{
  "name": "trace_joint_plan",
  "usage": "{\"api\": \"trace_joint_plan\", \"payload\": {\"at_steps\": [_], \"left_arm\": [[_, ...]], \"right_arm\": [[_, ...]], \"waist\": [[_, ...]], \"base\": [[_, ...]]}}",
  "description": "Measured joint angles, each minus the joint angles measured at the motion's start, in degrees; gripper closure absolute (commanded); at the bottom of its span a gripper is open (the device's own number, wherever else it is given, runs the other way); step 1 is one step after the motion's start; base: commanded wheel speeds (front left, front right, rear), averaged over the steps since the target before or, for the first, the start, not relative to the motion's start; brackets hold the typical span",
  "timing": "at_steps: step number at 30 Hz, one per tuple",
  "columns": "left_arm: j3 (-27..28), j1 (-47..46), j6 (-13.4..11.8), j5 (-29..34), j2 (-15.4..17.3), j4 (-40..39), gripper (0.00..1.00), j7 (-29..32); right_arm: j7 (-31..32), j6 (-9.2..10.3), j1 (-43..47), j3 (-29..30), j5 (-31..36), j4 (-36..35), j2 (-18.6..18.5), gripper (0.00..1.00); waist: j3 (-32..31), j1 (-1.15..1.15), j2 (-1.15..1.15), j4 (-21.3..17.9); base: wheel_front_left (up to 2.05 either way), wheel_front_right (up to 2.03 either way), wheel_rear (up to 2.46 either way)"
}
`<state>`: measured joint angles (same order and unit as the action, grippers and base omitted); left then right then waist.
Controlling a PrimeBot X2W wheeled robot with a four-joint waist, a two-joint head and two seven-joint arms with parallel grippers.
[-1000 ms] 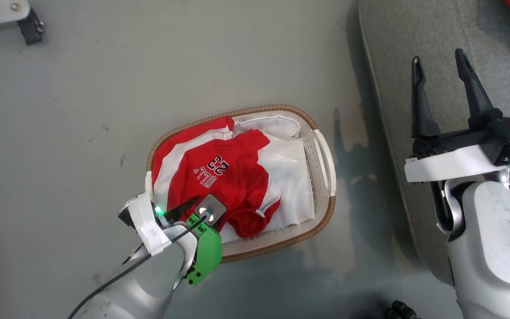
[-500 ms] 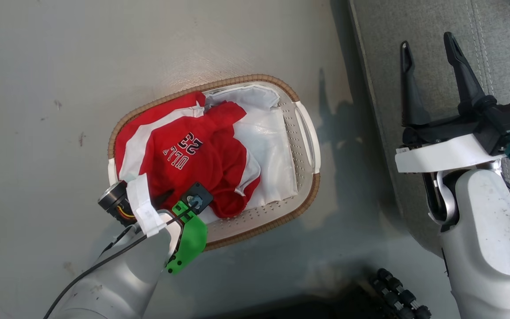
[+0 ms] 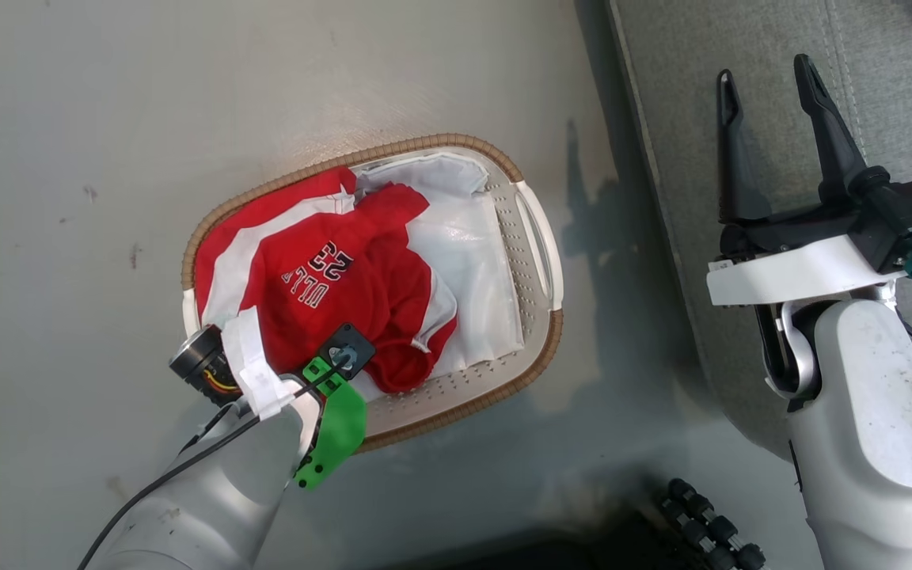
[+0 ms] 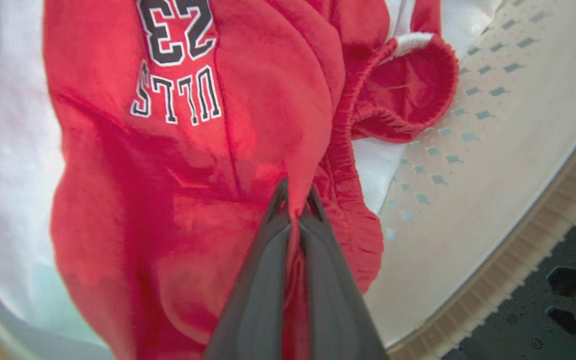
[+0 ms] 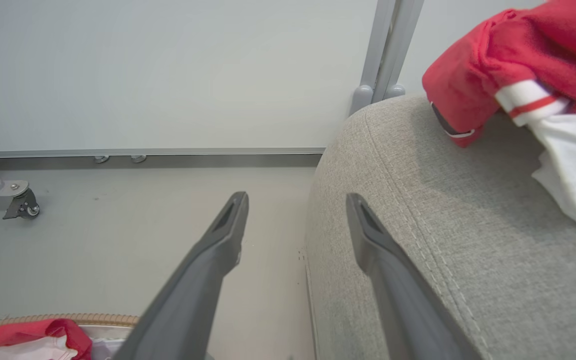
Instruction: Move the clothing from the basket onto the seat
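The basket [image 3: 539, 261] stands on the floor left of the seat [image 3: 678, 158]. Red clothing with "23" print [image 3: 329, 285] lies in the basket's left half on the white liner [image 3: 472, 261]. In the left wrist view my left gripper [image 4: 295, 207] is shut, its jaws pinching a fold of the red clothing [image 4: 248, 100] near the basket wall [image 4: 473, 165]. My left wrist [image 3: 298, 388] hides those fingers in the head view. Over the seat's left edge my right gripper [image 3: 764, 69] is open and holds nothing. Another red and white garment [image 5: 518, 65] lies on the seat [image 5: 418, 225].
Grey floor [image 3: 108, 119] surrounds the basket. A dark ribbed part of the robot's base [image 3: 701, 522] shows at the bottom. A pale wall, a metal post [image 5: 388, 45] and a caster foot [image 5: 23, 202] stand beyond the seat's corner. The basket rim [image 5: 58, 318] peeks in at the lower left.
The head camera has shifted, so the basket and seat sit further left in the picture. My left gripper's dark fingers, visible a second ago, have sunk into the red clothing under the wrist.
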<state>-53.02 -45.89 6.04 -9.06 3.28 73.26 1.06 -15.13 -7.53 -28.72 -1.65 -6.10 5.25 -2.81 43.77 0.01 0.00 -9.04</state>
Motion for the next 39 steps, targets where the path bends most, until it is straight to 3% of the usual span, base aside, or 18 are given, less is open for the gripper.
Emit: {"api": "trace_joint_plan", "payload": {"at_steps": [15, 28, 39], "left_arm": [[0.8, 2.7, 0.4, -4.9, -0.4, -5.4, 1.00, -12.8], [3.2, 4.1, -1.0, -8.5, -0.2, -16.1, 1.00, -15.9], [5.5, 4.5, -1.0, -9.6, 6.0, -28.0, 1.00, -15.2]], "right_arm": [[0.0, 0.00, 3.7, -0.2, 1.2, 2.9, 0.0, 0.00], [0.0, 0.00, 10.2, 0.8, 3.1, 5.7, 0.0, 0.00], [0.0, 0.00, 15.5, 0.1, 4.1, 7.8, 0.0, 0.00]], "waist": [[-9.2, -0.01, 0.00, 1.4], [-21.7, -0.01, 0.00, 3.4], [-33.0, -0.01, 0.00, 4.7]], "base": [[0.00, 0.00, 0.00], [0.00, 0.00, 0.00], [0.00, 0.00, 0.00]]}}
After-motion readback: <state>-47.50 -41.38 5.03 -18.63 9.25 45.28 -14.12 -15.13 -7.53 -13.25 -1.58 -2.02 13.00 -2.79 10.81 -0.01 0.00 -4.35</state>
